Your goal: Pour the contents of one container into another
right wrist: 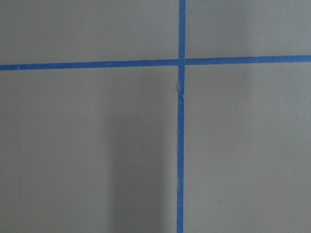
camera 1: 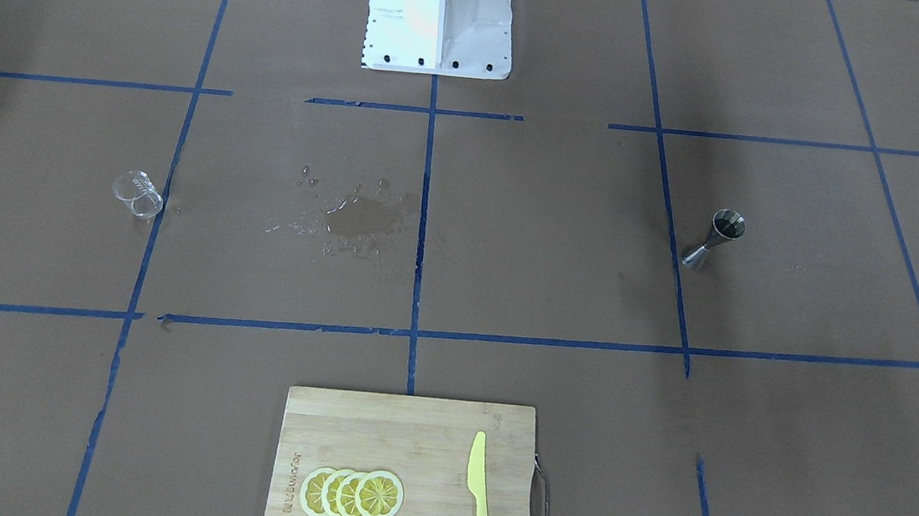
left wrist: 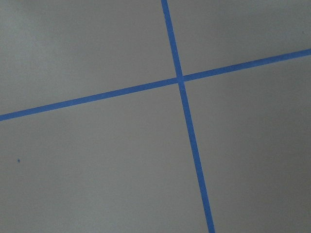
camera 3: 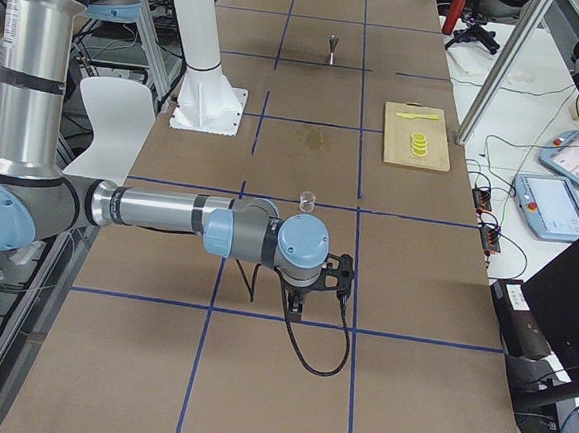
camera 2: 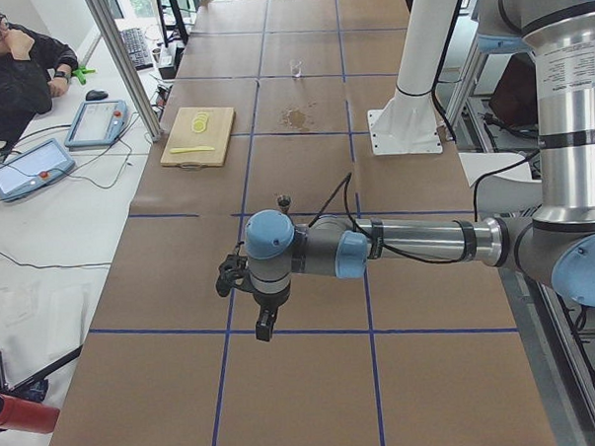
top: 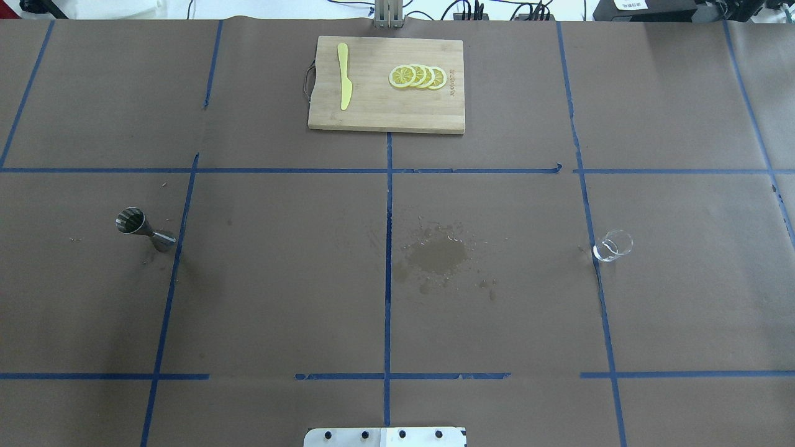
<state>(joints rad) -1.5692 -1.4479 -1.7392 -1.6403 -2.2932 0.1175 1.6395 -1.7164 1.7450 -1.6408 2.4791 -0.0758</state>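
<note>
Both jaws unreadable: left gripper (camera 2: 265, 329), right gripper (camera 3: 295, 311) (side views only).

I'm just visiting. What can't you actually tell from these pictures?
- Glass cup: whether liquid is inside; too small and clear in every view.
- Steel jigger: contents; its bowl looks dark from overhead.
</note>
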